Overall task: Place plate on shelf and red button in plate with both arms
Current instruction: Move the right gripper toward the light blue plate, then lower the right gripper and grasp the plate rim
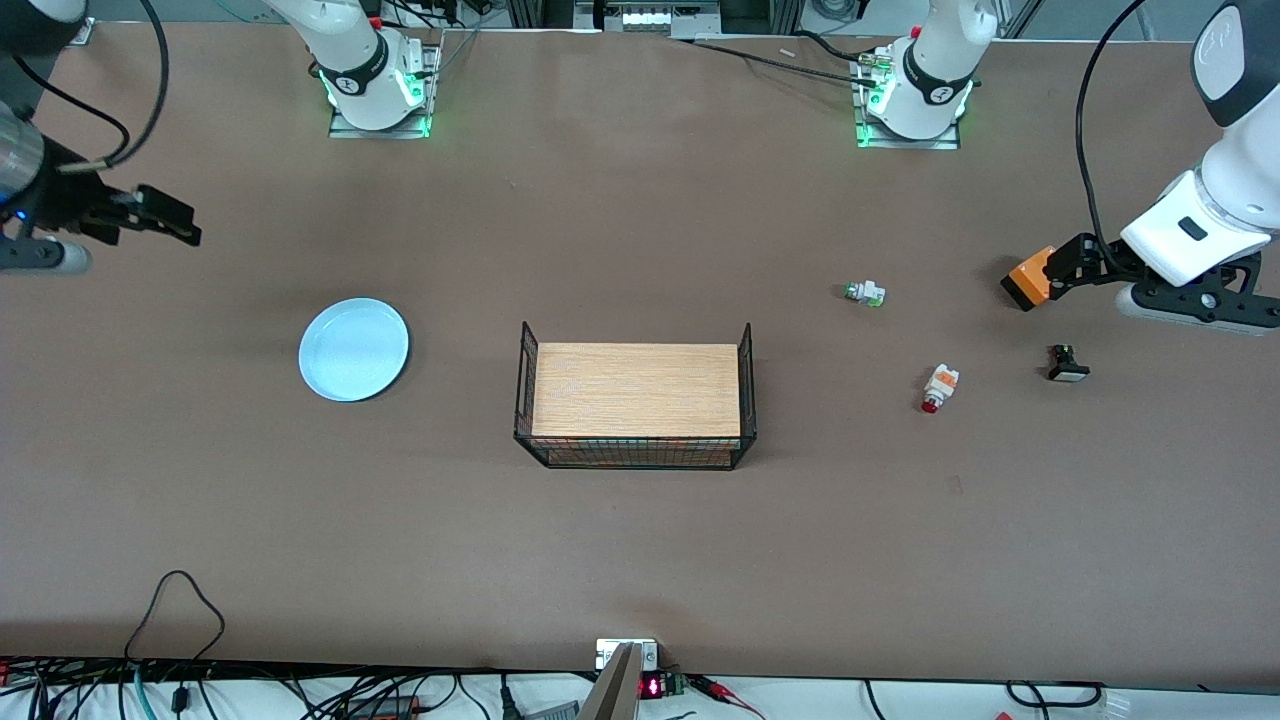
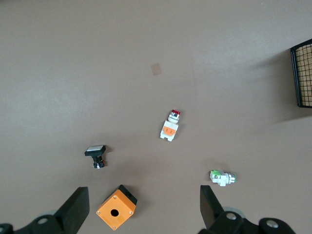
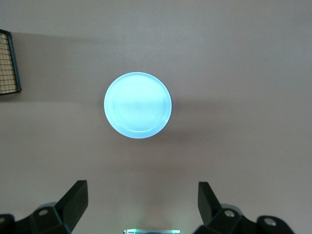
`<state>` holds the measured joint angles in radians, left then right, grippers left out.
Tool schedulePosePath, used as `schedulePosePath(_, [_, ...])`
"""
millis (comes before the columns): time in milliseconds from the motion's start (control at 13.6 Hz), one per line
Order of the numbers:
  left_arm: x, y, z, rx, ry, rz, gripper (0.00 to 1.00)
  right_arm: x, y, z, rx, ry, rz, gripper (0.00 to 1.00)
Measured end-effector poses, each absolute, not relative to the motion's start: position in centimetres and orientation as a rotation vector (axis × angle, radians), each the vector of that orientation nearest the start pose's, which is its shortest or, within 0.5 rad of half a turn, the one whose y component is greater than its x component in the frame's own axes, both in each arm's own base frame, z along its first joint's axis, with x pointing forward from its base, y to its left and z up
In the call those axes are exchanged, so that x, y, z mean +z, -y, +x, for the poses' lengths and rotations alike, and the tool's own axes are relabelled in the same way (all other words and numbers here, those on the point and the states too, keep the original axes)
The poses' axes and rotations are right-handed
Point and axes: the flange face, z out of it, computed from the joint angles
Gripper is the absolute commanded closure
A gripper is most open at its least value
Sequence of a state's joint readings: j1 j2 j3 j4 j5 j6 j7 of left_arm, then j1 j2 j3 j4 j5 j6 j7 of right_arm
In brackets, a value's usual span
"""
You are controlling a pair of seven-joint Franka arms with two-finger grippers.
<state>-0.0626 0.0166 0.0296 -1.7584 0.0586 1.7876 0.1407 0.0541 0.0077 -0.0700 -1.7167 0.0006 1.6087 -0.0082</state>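
Front view: the round, glossy pale-blue plate (image 1: pixel 354 349) lies flat on the brown table (image 1: pixel 640 540) toward the right arm's end, at about nine o'clock from the black wire basket with a wooden board top (image 1: pixel 636 396). The tiny red button (image 1: pixel 938 388), red cap with white body and orange back, lies toward the left arm's end, at three o'clock from the basket. At eleven o'clock from it sits a green-tipped white switch (image 1: pixel 865 293); at three o'clock, a small black switch with a pale cap (image 1: pixel 1066 364). The right gripper (image 1: pixel 165 217) hangs above bare table, at ten o'clock from the plate. The left gripper (image 1: pixel 1070 262) hangs over an orange box (image 1: pixel 1030 278).

Left wrist view: fingers (image 2: pixel 75 208) spread wide apart, empty; the red button lies well clear of them.

Right wrist view: fingers (image 3: pixel 73 200) likewise apart, empty, the plate centred ahead.
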Motion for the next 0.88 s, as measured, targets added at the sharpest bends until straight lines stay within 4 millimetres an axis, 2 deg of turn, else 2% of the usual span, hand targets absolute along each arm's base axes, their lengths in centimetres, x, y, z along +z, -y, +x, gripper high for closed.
schedulePosePath(220, [54.5,1.4,57.0,-0.015,-0.286,-3.07,0.0,49.7,0.8,57.1,0.197,-0.012,-3.138,0.0])
schedulePosePath(367, [54.5,1.4,57.0,-0.014,-0.286,-3.07,0.0,44.4,0.8,57.6,0.188,-0.014,-3.142,0.0])
schedulePosePath(513, [54.5,1.4,57.0,-0.014,-0.286,-3.07,0.0,38.2,1.4,57.2,0.133,-0.028,-3.147,0.0])
schedulePosePath(660, [54.5,1.4,57.0,-0.015,-0.286,-3.07,0.0,32.3,1.9,56.0,0.12,-0.039,-3.151,0.0])
schedulePosePath(880, [54.5,1.4,57.0,-0.014,-0.286,-3.07,0.0,26.2,2.2,54.8,0.174,-0.046,-3.153,0.0])
